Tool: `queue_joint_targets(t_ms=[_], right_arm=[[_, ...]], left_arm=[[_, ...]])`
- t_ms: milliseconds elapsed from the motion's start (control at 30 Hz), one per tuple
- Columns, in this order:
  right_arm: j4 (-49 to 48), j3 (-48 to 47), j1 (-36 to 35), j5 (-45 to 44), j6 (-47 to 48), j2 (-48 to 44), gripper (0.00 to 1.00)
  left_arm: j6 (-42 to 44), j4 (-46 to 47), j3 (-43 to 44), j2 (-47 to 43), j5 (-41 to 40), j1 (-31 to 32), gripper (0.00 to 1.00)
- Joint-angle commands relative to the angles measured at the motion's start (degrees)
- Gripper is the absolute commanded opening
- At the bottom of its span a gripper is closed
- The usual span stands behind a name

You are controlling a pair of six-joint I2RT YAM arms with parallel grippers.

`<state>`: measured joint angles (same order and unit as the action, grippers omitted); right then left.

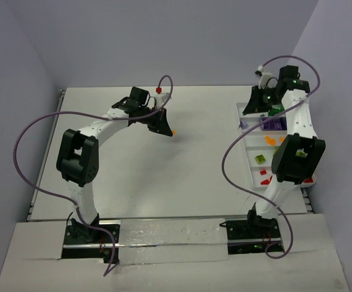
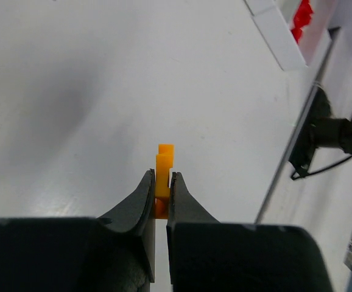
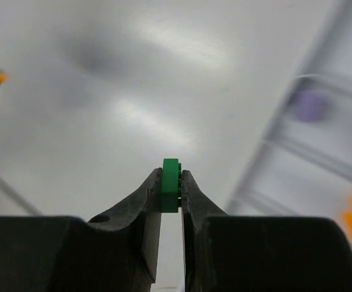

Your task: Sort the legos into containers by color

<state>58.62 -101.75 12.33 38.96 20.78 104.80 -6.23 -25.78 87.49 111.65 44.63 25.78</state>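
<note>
The left gripper is clenched on an orange lego over the far half of the worktop, near its middle. The brick's long axis runs along the fingers and it points out past the tips. The right gripper grasps a green lego edge-on in the same way, near the far right corner, by the far end of the white tray, which lies lengthwise along the right edge.

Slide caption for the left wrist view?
Left gripper shut on an orange lego, held over the white table.
</note>
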Motion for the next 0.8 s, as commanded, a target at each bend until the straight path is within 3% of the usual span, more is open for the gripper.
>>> queue_joint_targets(t_ms=[0,267,600,767], right_arm=[[-4.6,-13.1,4.2,-19.8,-4.1,10.0,0.0],[-8.2,-28.0,5.7,-28.4,-6.6,27.4,0.0],[-17.7,-27.7,5.8,-28.5,-9.2,32.1,0.01],[-18.9,-29.2,5.7,-28.6,-10.4,33.9,0.1]], left_arm=[[1.1,2.6,4.5,-3.2,-8.9,0.1,0.0],[1.0,2.5,5.3,-2.4,-9.4,0.0,0.0],[0.2,2.0,6.3,-0.6,-8.2,-0.3,0.0],[0.5,1.4,6.9,0.1,-8.1,-0.6,0.0]])
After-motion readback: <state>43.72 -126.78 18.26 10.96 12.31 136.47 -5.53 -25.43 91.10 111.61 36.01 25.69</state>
